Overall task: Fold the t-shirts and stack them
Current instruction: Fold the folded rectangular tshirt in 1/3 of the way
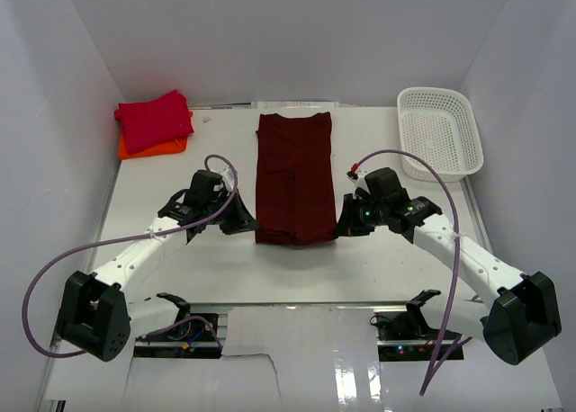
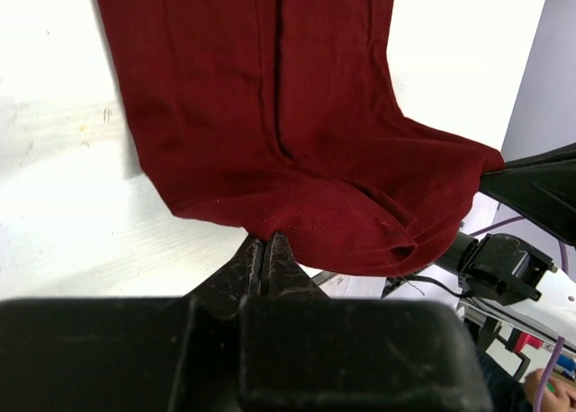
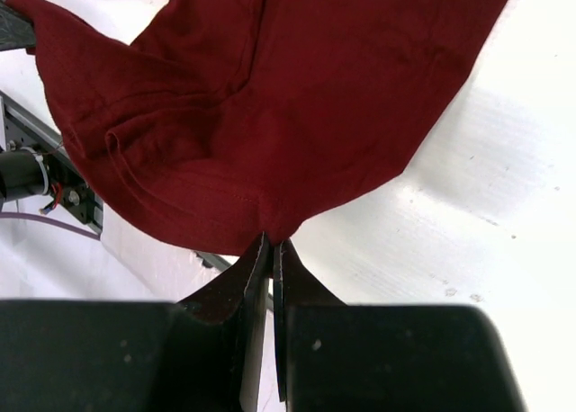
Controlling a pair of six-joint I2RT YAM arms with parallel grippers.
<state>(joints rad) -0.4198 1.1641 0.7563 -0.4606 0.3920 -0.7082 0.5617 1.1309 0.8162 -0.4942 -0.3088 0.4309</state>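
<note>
The dark maroon t-shirt (image 1: 294,178), folded into a long strip, is laid mid-way on the surface (image 1: 387,250), running from 12 to 6 o'clock. Its near hem is pinched at both corners, the left fingers (image 2: 270,261) clamped on the 7 o'clock corner and the right fingers (image 3: 274,261) on the 5 o'clock one, presumably so the hem can be carried toward 12. The crimson t-shirt (image 1: 155,120) is stacked on the orange t-shirt (image 1: 153,148) at 10 o'clock.

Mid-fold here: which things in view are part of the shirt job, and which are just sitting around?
Part of the job:
- maroon t-shirt, mid-table, its near hem pinched by the left gripper and the right gripper
- red t-shirt, folded, lying on the orange t-shirt, far left corner

Lying about:
- white mesh basket, far right corner
</note>
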